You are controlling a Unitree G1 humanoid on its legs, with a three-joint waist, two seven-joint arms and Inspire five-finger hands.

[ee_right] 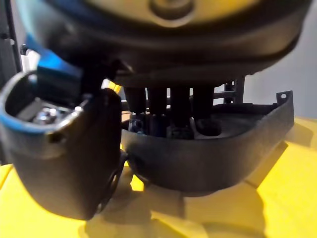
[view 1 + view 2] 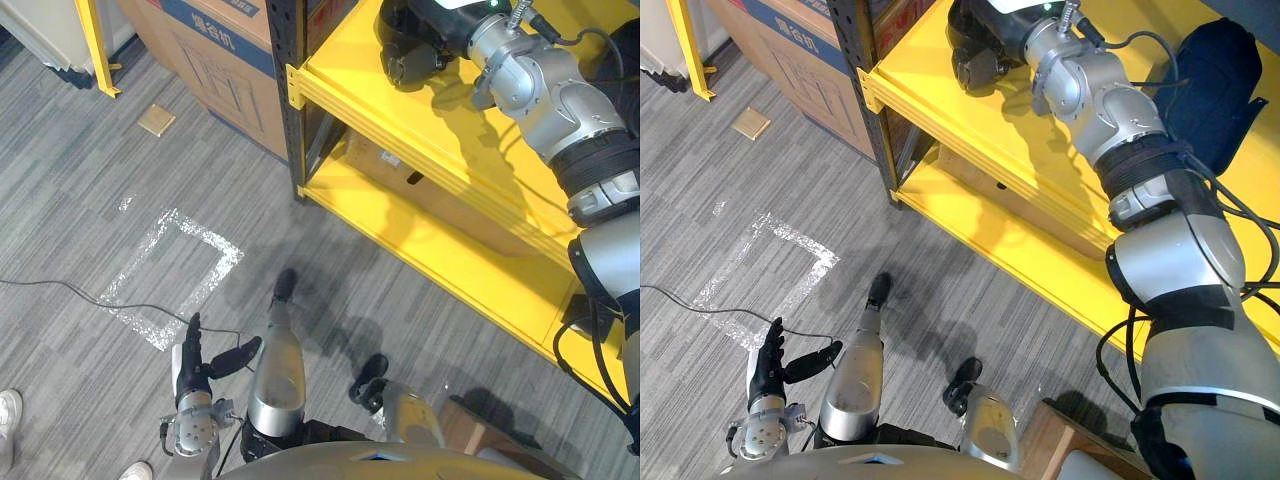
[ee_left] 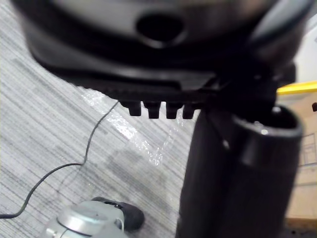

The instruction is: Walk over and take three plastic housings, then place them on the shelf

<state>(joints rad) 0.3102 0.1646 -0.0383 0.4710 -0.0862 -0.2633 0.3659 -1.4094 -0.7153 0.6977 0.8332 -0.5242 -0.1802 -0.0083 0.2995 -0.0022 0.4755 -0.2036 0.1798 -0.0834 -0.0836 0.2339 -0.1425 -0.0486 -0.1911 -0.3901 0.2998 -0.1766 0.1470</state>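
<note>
Housing [image 1: 208, 158]: black plastic, a curved hollow shell with a thick rim, round sockets inside and a small holed tab at one corner. It sits low over the shelf's [image 2: 440, 130] upper yellow board, near the front edge; whether it touches the board I cannot tell.

Right hand [image 1: 168, 54] grips it: fingers [image 1: 157, 101] hooked over the rim into the hollow, thumb [image 1: 59, 158] down the outer wall. The right arm reaches in across the board.

Farther back on the same board lies another dark rounded housing [image 2: 1220, 75], apart from this one.

A cardboard box [image 2: 450, 200] lies on the lower board. More boxes [image 2: 215, 50] stand left of the rack post.

Left hand [image 2: 190, 375] hangs low over grey carpet, fingers straight, thumb out, holding nothing.

On the carpet: a silvery tape square [image 2: 170, 275], a tan tile [image 2: 156, 120], and a person's pale shoe [image 2: 8, 415] at the left edge.
</note>
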